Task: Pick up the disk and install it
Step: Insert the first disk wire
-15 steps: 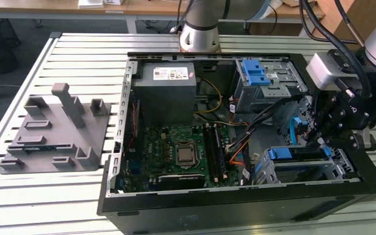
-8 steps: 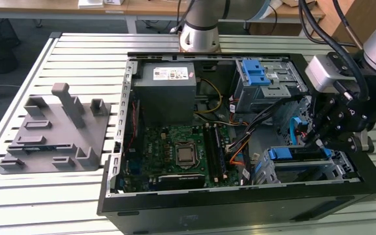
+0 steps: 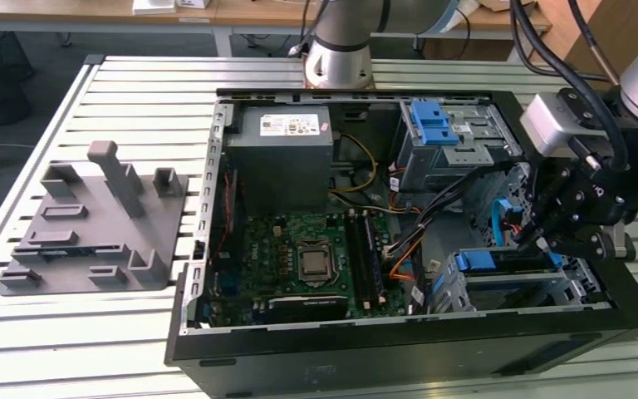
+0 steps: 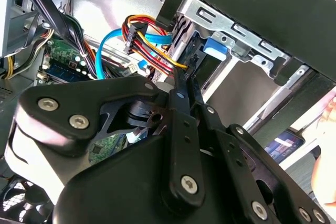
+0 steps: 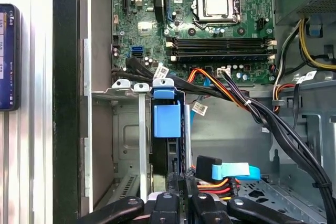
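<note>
Disk, a flat slab topped by a glossy blue plastic bracket, stands on edge in the sheet-metal cage at a corner of the black case. The black pincer points down just beside it, thin fingers pinched together, gripping nothing I can make out.

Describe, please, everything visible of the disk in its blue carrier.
The disk shows edge-on: a dark slab capped by its bright blue plastic carrier bracket. It stands on edge in a slot of the grey metal drive cage inside the open computer case. The gripper hangs right at it; whether they touch cannot be told.
</note>
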Robot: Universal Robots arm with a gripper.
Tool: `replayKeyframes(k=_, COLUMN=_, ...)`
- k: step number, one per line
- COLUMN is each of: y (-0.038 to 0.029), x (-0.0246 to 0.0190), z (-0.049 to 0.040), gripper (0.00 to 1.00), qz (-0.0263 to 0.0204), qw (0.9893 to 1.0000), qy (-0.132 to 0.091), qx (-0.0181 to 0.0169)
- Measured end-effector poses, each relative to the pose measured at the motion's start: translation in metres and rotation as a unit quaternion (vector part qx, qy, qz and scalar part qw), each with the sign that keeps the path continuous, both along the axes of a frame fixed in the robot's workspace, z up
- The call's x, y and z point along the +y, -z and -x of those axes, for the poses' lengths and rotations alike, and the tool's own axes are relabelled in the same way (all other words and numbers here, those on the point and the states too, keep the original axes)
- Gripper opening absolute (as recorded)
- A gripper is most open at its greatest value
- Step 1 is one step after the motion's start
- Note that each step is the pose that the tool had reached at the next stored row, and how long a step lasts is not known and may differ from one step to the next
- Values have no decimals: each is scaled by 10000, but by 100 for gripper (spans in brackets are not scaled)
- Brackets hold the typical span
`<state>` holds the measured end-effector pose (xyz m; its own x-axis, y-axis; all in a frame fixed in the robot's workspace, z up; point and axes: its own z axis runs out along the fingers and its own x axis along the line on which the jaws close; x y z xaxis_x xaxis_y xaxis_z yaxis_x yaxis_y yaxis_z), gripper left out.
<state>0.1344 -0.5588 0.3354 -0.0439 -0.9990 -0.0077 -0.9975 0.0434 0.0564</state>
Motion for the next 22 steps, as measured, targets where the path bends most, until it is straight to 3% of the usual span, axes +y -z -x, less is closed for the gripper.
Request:
replayKeyframes(k=10, y=-1, x=-10, z=-27, gripper=16, qz=3, qw=9999, qy=154, qx=54)
replayKeyframes(k=22, y=8, x=-23, z=-39, gripper=16, qz=5, qw=9997, qy=210, qx=86)
